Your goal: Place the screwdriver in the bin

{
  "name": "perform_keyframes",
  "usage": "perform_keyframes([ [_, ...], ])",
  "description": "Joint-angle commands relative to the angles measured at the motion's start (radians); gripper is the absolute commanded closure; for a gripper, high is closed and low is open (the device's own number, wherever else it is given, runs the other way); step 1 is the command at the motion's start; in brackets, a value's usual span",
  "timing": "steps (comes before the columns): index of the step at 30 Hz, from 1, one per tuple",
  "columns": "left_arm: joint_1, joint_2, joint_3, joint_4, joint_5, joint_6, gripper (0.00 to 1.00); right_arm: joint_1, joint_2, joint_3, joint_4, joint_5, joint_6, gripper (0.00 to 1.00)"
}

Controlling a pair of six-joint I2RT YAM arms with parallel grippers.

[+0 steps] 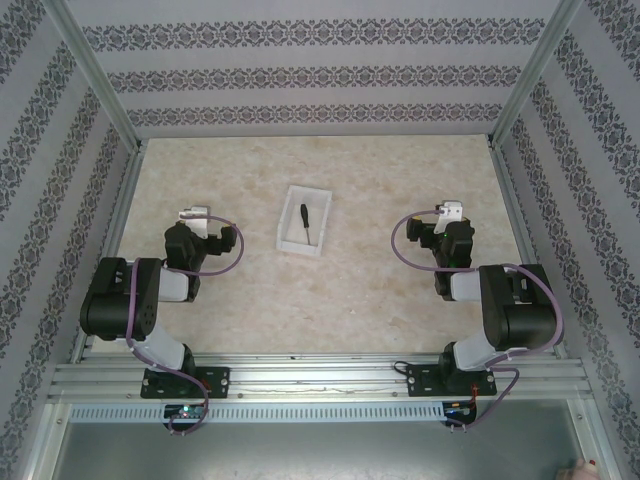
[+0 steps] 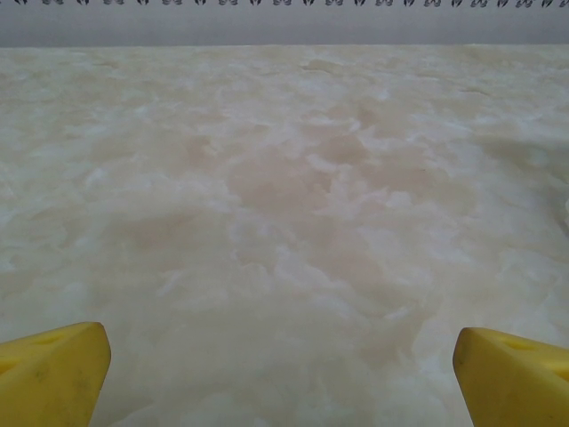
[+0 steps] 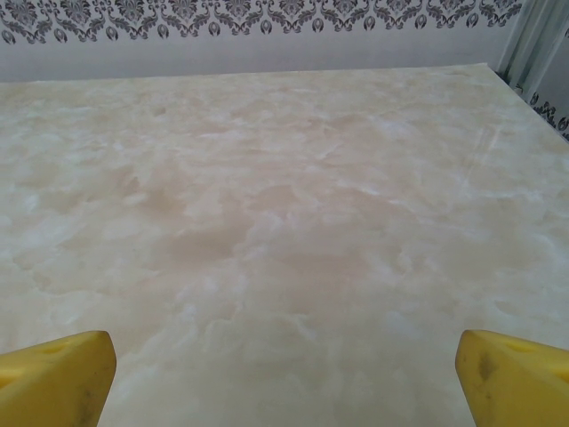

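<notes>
**Resting in the bin [image 1: 298, 249]: screwdriver [image 1: 304, 221] inside, both grippers spread and empty**

Seen from above, the white bin sits near the middle of the table [image 1: 400, 160], turned a little off square. The screwdriver lies flat on its floor, running roughly along the bin's length, with its black handle toward the far end and the thin shaft toward the near end. It lies wholly within the walls.

The left gripper [image 1: 195, 215] is folded low over the table to the left of the bin, well apart from it. Its wrist camera shows the yellow fingers [image 2: 53, 369] at the two bottom corners, set wide, with bare marbled tabletop between them and nothing in their hold.

The right gripper [image 1: 452, 211] sits to the right of the bin, also well apart. Its own fingers [image 3: 511, 374] are likewise spread wide at the frame's lower corners, gripping nothing, over bare tabletop that runs to the patterned back wall [image 3: 267, 18].
</notes>
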Motion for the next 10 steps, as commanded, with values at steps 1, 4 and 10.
perform_keyframes([
  [1, 0.003, -0.017, 0.006, -0.011, 0.016, 0.016, 0.01, 0.01, 0.004, 0.013, 0.031, -0.018, -0.011, 0.02],
  [4, 0.003, -0.017, 0.006, -0.011, 0.016, 0.016, 0.01, 0.01, 0.005, 0.016, 0.026, -0.02, -0.009, 0.02],
  [10, 0.003, -0.016, 0.006, -0.011, 0.016, 0.016, 0.01, 0.008, 0.003, 0.013, 0.03, -0.027, -0.009, 0.02],
])
